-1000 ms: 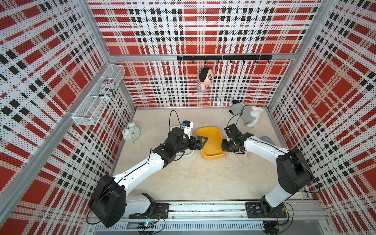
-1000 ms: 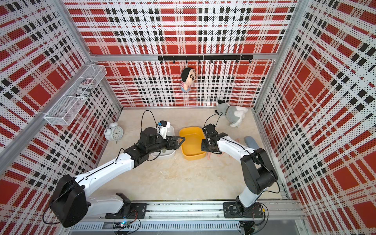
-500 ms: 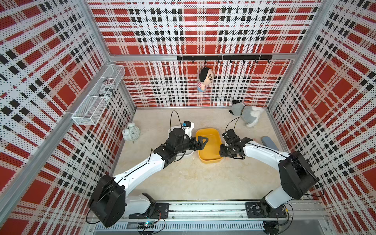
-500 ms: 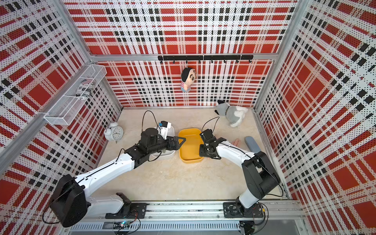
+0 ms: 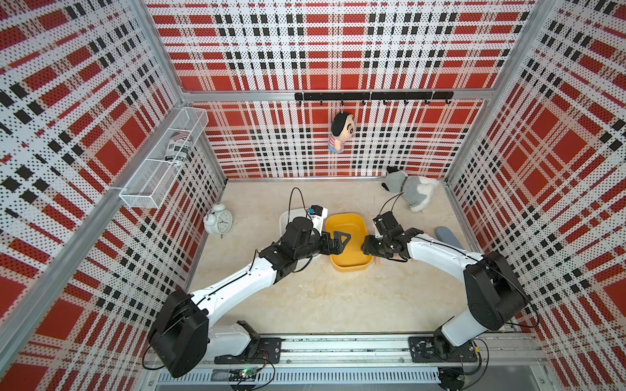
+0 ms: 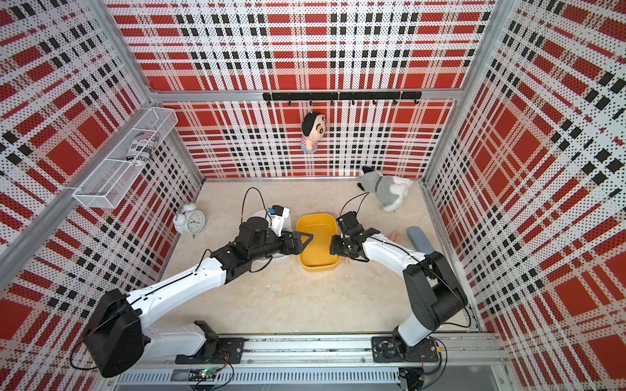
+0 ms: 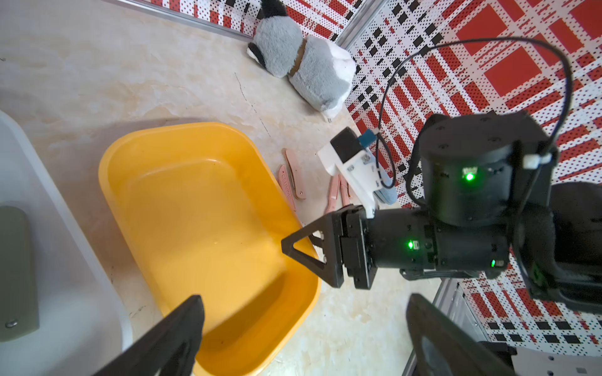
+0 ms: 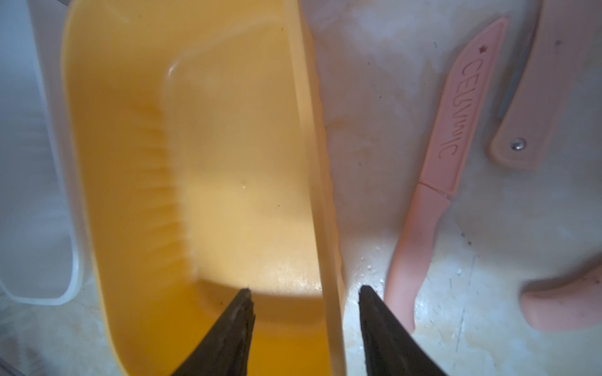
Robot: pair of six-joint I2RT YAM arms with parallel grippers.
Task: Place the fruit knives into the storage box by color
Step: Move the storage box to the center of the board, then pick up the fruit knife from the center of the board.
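Observation:
The yellow storage box (image 5: 345, 217) stands mid-table, with nothing in it in the wrist views. A white storage box (image 5: 287, 216) beside it holds a sage green fruit knife (image 7: 13, 270). Several salmon pink fruit knives (image 8: 452, 130) (image 7: 294, 172) lie on the table by the yellow box's right side. My right gripper (image 8: 305, 291) (image 5: 365, 245) is open, with one finger inside the yellow box and one outside its right wall (image 8: 314, 162). My left gripper (image 7: 304, 301) (image 5: 338, 241) hangs wide open over the yellow box's left part, holding nothing.
A white alarm clock (image 5: 218, 221) stands at the left wall. A grey plush dog (image 5: 411, 193) lies at the back right and a blue-grey object (image 5: 447, 235) at the right wall. A doll (image 5: 342, 132) and a wire basket (image 5: 162, 162) hang on the walls.
My right gripper has gone from shut to open and shifted left along the yellow box's right wall. The yellow box has moved slightly left. The left arm has moved slightly right.

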